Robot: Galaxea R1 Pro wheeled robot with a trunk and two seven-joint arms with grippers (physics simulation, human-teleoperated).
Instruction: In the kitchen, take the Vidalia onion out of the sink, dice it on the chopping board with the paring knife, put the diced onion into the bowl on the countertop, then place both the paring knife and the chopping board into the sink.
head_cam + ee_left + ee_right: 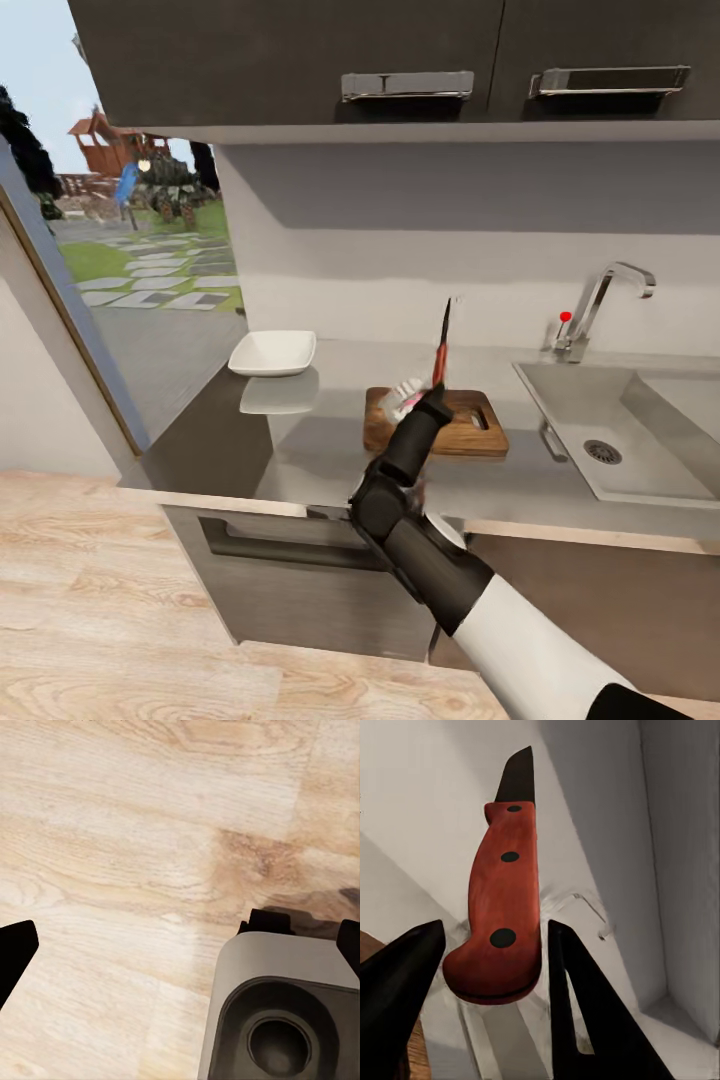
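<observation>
Along the countertop, your right gripper grips the paring knife upright over the chopping board; bowl looks empty, so transfer and sink steps remain.

Red-handled paring knife upright, blade up, above the brown chopping board on the countertop.

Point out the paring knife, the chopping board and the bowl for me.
paring knife (502,907): right wrist view, middle of the red handle.
chopping board (470,428): head view, bare wood near the slot end.
bowl (272,353): head view, inner floor of the white dish.
</observation>
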